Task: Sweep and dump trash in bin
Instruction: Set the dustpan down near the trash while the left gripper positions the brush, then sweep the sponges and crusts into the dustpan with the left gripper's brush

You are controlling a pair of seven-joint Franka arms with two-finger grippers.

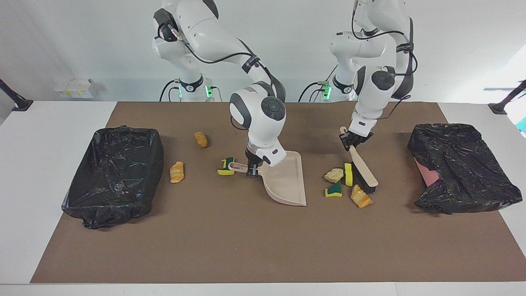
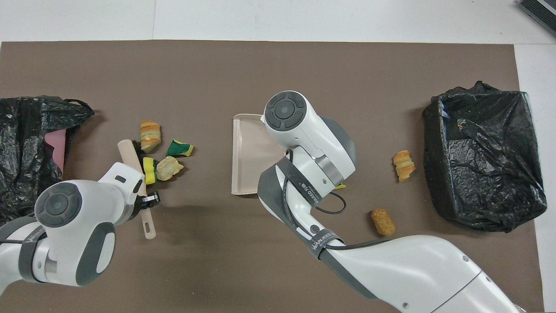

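Resting on the brown mat that covers the table, a beige plastic dustpan serves as landmark for this entry, its flat open edge turned toward the left arm's end. Right gripper: fingers closed on the dustpan's handle, low at the mat. Left gripper: fingers closed on the handle of a beige brush with black bristles, which slants down to the mat toward the left arm's end from the dustpan. Trash, seven scraps. Four lie clustered at the brush, between dustpan and brush: a yellow sponge piece standing on edge against the bristles, a pale tan bread-like lump touching it, a green-backed yellow sponge wedge just beside these, and an orange-striped bread lump at the brush's tip. One green-backed yellow sponge lies at the end of the dustpan's handle. Two lie toward the right arm's end from the dustpan: an orange-striped lump and a tan lump, the latter nearer to the robots. Bins: one black-bag-lined bin well apart from the dustpan at the right arm's end; another black-bagged bin at the left arm's end, pink showing under the bag.
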